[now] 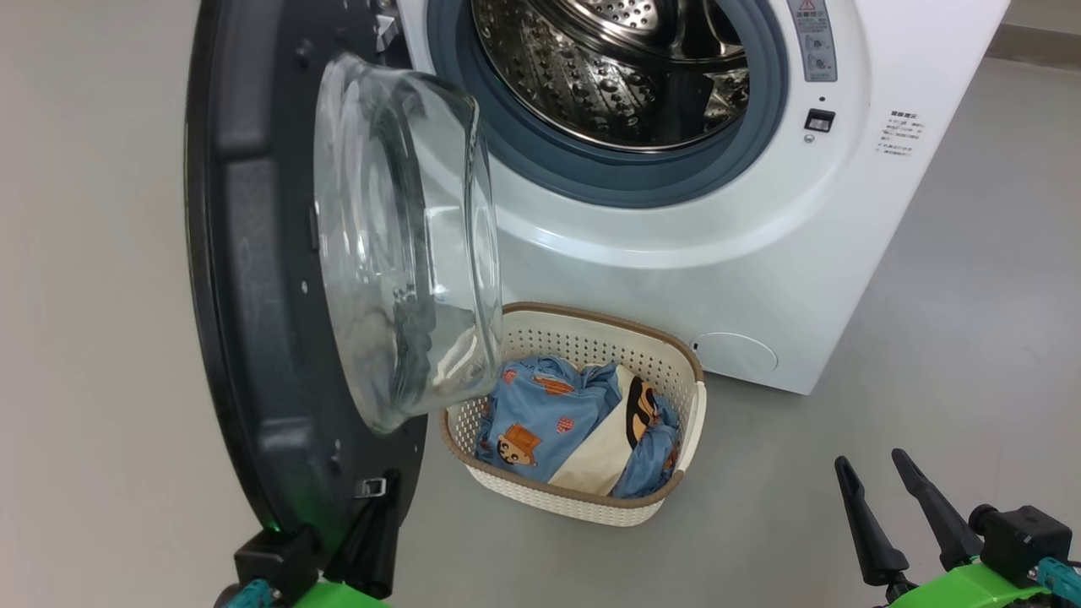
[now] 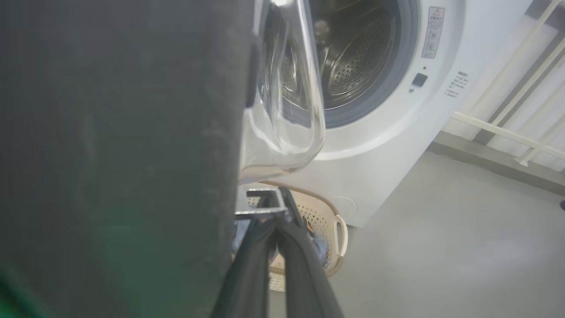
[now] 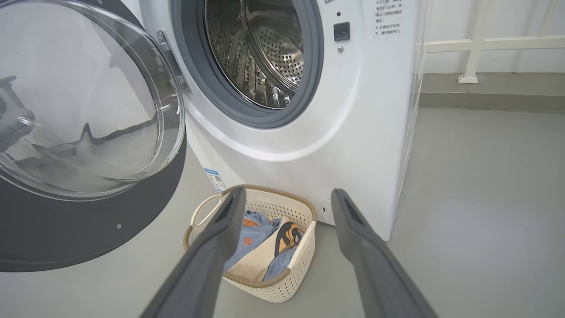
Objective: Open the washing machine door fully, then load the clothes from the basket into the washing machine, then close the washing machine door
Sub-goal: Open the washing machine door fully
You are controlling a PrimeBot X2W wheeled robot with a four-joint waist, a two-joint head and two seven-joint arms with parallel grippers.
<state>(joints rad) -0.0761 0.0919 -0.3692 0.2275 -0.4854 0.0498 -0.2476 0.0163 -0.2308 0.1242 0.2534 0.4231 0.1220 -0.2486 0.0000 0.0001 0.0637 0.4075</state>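
washing machine door (image 1: 245, 253) swung wide, edge-on — glass bowl (image 1: 405, 245) bulging rightward

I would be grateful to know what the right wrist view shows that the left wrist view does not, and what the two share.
The right wrist view adds the open right gripper and the blue label sticker on the washing machine. The left wrist view adds the shut left gripper at the metal latch on the washing machine door. Shared: the steel drum, the door's glass bowl, and the basket with the clothes.
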